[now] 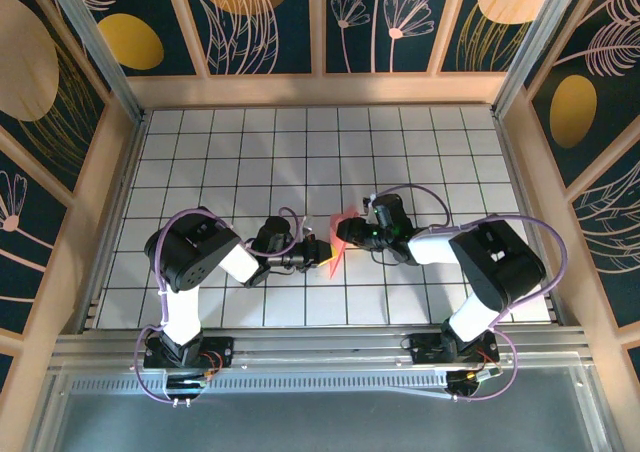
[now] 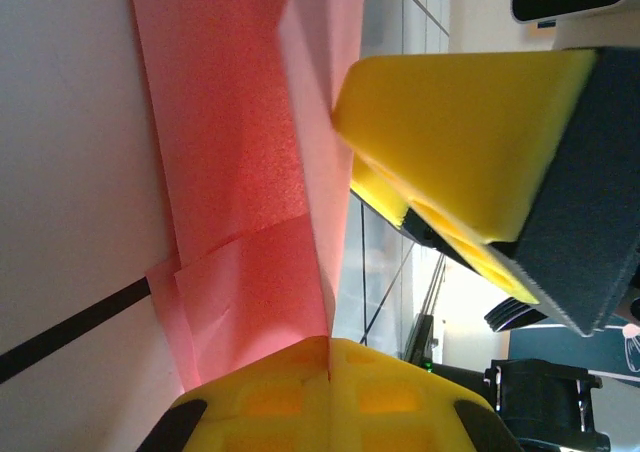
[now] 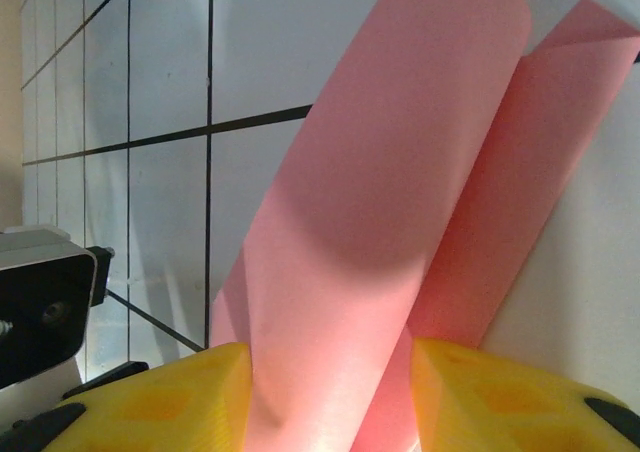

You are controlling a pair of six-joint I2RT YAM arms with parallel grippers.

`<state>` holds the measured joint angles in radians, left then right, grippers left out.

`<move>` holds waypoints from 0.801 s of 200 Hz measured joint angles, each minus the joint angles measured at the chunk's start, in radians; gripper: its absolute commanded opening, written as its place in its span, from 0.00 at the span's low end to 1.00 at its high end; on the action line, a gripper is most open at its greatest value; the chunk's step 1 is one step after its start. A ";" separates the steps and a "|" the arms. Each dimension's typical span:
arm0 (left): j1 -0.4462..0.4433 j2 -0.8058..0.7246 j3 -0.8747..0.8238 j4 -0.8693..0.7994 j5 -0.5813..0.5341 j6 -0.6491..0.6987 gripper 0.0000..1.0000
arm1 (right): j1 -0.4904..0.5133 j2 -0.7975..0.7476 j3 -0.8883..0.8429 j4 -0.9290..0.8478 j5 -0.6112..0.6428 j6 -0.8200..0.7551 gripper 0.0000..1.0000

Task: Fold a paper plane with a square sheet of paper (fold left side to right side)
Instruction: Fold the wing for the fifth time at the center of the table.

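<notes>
The pink-red sheet of paper (image 1: pixel 334 253) stands lifted off the tiled table between both grippers, folded into long creased flaps. My left gripper (image 2: pixel 328 357) is shut on the paper (image 2: pixel 230 152), its yellow fingers (image 2: pixel 260 402) pinching one edge at the fold. In the top view the left gripper (image 1: pixel 317 254) sits just left of the paper and the right gripper (image 1: pixel 346 233) just right of it. My right gripper (image 3: pixel 330 402) stands open, with a curled paper flap (image 3: pixel 400 152) rising through the gap between its yellow fingers (image 3: pixel 150 402). The right gripper's fingers (image 2: pixel 460 122) hang close beside the paper.
The white tiled table (image 1: pixel 300 152) with black grid lines spreads behind and beside the arms. Wooden walls (image 1: pixel 110 172) enclose it at left, right and back. Purple cables (image 1: pixel 420 194) loop off both arms. A metal rail (image 1: pixel 320 347) runs along the near edge.
</notes>
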<state>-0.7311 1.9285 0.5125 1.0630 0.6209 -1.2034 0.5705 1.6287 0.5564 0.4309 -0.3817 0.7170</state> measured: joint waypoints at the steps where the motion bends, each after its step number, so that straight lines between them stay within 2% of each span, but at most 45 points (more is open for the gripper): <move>1: 0.000 0.000 0.000 0.001 0.000 0.000 0.00 | 0.000 0.000 0.000 0.000 0.000 0.000 0.45; 18: 0.000 0.003 -0.001 0.004 0.000 -0.005 0.05 | 0.001 0.005 0.011 -0.012 0.004 0.000 0.44; 42: 0.000 0.003 -0.002 0.008 0.000 -0.007 0.17 | 0.001 0.010 0.027 -0.039 0.010 0.000 0.43; 86: 0.030 0.000 -0.015 0.006 0.002 -0.006 0.30 | 0.003 0.013 0.033 -0.053 0.014 0.000 0.43; 118: 0.061 -0.019 -0.009 -0.023 0.008 0.014 0.34 | 0.004 0.013 0.035 -0.054 0.015 -0.001 0.43; 160: 0.068 -0.019 0.055 -0.095 0.010 0.053 0.35 | 0.006 0.013 0.039 -0.065 0.019 -0.001 0.43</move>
<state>-0.6628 1.9099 0.5678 0.9676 0.6308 -1.1503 0.5762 1.6413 0.5957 0.3656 -0.3626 0.7158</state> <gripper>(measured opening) 0.350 0.430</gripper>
